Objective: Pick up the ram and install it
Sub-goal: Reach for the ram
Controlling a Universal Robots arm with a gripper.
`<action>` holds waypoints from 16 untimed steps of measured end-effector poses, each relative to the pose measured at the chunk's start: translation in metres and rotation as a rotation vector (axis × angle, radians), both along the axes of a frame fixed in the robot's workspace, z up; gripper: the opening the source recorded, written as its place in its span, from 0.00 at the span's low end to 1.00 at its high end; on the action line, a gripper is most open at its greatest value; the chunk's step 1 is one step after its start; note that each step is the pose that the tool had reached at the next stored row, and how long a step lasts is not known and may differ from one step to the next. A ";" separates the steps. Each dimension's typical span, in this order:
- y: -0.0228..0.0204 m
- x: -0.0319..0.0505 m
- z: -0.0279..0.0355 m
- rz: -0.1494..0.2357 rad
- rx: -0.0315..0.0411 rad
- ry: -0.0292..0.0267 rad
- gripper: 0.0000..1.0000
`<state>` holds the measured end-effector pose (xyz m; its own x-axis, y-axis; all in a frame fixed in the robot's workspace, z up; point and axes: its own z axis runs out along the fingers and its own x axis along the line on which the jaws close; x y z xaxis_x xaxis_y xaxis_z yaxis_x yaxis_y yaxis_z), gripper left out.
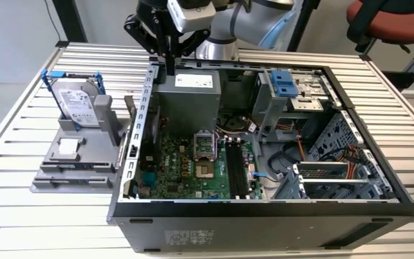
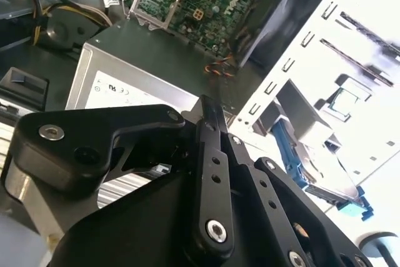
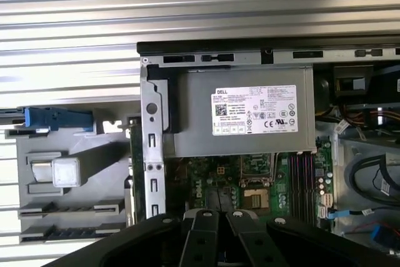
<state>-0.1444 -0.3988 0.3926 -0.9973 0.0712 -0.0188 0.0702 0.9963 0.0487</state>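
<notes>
1. End effector [image 1: 170,66], clenched on nothing, points straight down over the far rim of the open black computer case [image 1: 264,204].
2. Thin green expansion card [image 1: 130,108] stands edge-up between that case's wall and a grey plastic holder [image 1: 77,162], on the slatted metal desk [image 1: 20,216].

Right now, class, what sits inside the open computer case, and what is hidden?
Inside the computer case: a grey power supply, the green motherboard with black memory slots, a drive cage and cables. Whatever lies under the power supply is covered.
</notes>
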 end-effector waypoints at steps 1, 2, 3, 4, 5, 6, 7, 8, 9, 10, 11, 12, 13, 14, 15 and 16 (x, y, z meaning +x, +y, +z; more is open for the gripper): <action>0.0000 -0.0017 0.0000 0.000 0.0000 -0.0001 0.00; 0.0000 -0.0037 0.0000 0.000 0.0000 0.0000 0.00; 0.0000 -0.0057 0.0000 0.000 -0.0001 0.0000 0.00; 0.0000 -0.0080 0.0000 0.000 0.0000 0.0000 0.00; 0.0000 -0.0104 0.0000 0.000 0.0000 0.0000 0.00; 0.0000 -0.0126 0.0000 0.000 0.0000 0.0000 0.00; 0.0000 -0.0149 0.0000 0.000 -0.0001 0.0000 0.00; 0.0000 -0.0169 0.0000 0.000 0.0000 0.0000 0.00; 0.0000 -0.0189 0.0000 0.000 0.0000 0.0000 0.00; 0.0000 -0.0208 0.0000 0.000 0.0000 0.0000 0.00; 0.0000 -0.0226 0.0000 0.000 0.0000 0.0000 0.00; 0.0000 -0.0245 0.0000 0.000 0.0000 0.0000 0.00; 0.0000 -0.0264 0.0000 0.000 0.0000 0.0000 0.00; 0.0000 -0.0283 0.0000 0.000 0.0000 0.0000 0.00; 0.0000 -0.0303 0.0000 0.000 0.0000 -0.0001 0.00; 0.0000 -0.0322 0.0000 0.000 0.0000 0.0000 0.00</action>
